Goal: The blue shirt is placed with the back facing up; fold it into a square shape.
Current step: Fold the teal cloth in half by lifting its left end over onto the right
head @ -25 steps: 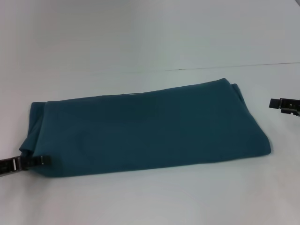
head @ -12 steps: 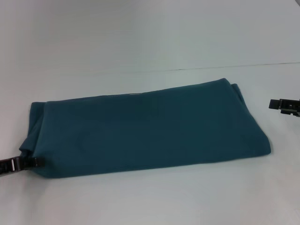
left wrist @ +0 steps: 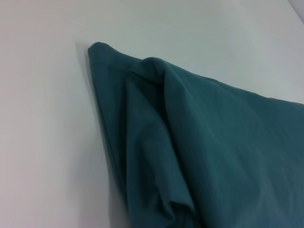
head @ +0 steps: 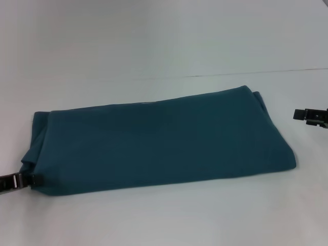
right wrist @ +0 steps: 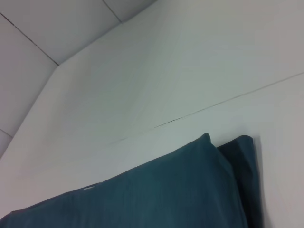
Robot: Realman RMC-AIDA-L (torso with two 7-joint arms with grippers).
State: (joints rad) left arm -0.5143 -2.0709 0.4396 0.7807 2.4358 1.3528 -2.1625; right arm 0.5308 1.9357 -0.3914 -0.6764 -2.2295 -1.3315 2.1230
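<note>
Starting at the left edge of the head view, the left claw [head: 23, 181] is mostly cut off by the frame, so only a short dark and silvery bit pokes in, sitting right at the near left corner of the blue shirt [head: 159, 138]. Honestly I can't tell if its fingers are spread or pinched, or whether it has any cloth between them, because the tip just meets the fabric edge and the rest is out of shot. The left wrist view doesn't help either: no fingers in it at all, just that corner of the blue shirt [left wrist: 199, 142] bunched into a couple of soft rounded folds with a hemmed edge running along the white tabletop [left wrist: 42, 142]. Moving right, the shirt is a long dark teal band lying flat across the middle of the tabletop [head: 164, 41], plain surface up, no lettering showing, its far right end tilted away from the robot. At that far right corner a second, darker layer peeks out from under the top one, which the right wrist view shows too [right wrist: 237, 161]. Way over at the right edge, the right claw [head: 310, 116] is also cropped, hovering apart from the shirt, and I can't tell its state.
</note>
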